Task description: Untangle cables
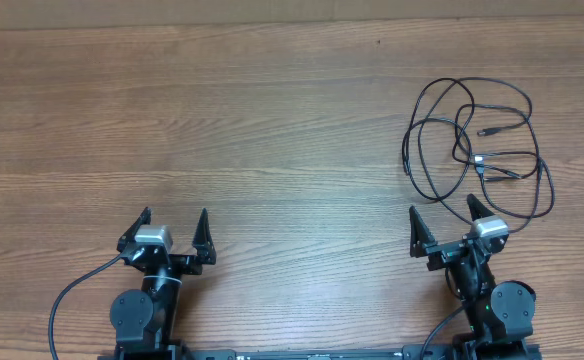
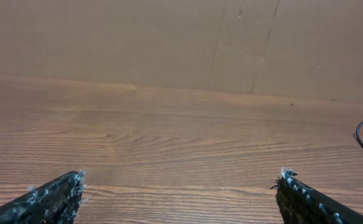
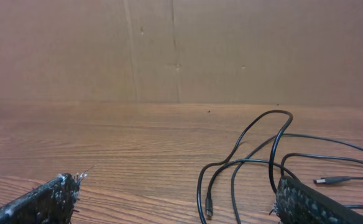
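On the table [image 1: 272,120], far right, the cables [image 1: 480,158] lie looped, perhaps knotted.

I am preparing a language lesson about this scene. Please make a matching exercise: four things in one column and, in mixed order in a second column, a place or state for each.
Things
1. cables
2. left gripper
3. right gripper
4. table

Places or states
a. brown wood, under everything else
b. open, with the black loops just ahead of it
c. lying in tangled loops on the right side
d. open, well to the side of the black loops

Pairs: 1-c; 2-d; 3-b; 4-a
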